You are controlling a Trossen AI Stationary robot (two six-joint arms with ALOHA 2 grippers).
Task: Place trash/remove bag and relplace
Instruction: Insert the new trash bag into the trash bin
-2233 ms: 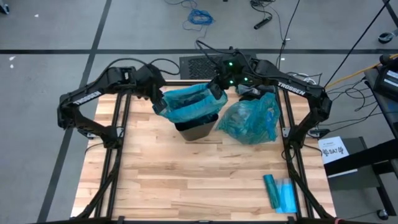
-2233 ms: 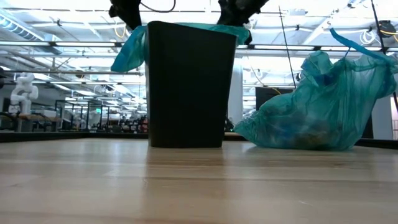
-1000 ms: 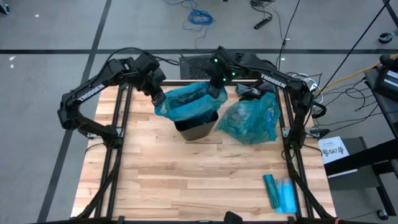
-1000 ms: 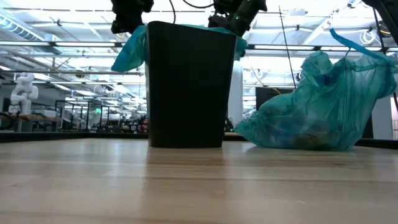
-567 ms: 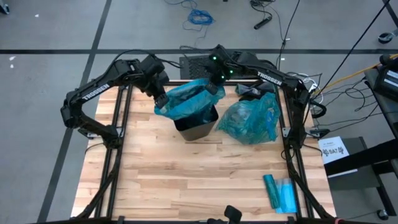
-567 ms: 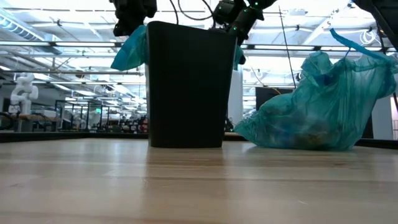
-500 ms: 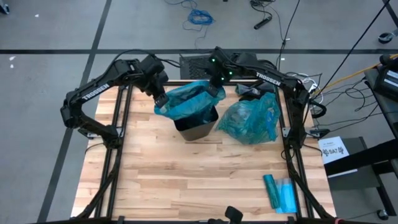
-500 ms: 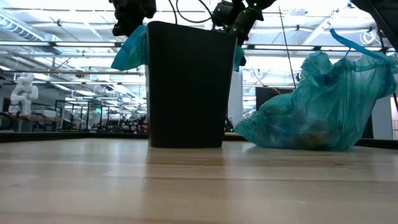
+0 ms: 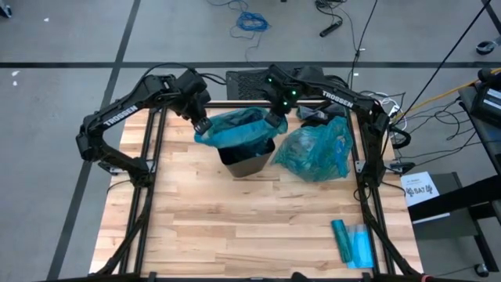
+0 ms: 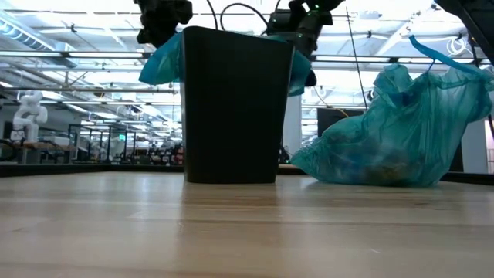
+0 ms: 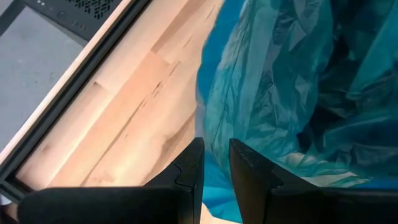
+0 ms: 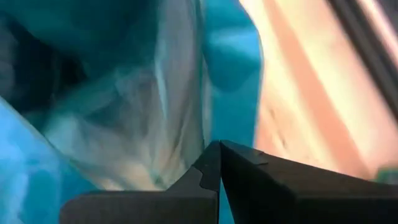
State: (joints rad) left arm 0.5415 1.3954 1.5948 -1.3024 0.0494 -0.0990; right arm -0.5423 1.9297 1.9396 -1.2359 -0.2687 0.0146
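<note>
— Gripping what, the left jaws?
— The teal liner (image 9: pixel 235 130) at the bin (image 10: pixel 235 108) rim. Right jaws clenched at its opposite edge, with the full bag of trash (image 9: pixel 317 153) just beside them.

L arm: reaches in from worktop's left edge to its far side, elbow bent, wrist angled down. L gripper (image 9: pixel 201 125) near far edge, left of centre; fingers (image 11: pixel 189 171) part-closed, narrow gap between.
R arm: reaches in from right edge along far edge, forearm level, wrist tipped down. R gripper (image 9: pixel 275 119) near far edge, about centre; fingers (image 12: pixel 211 162) pressed together, no gap. Both grippers high above worktop in low view.
</note>
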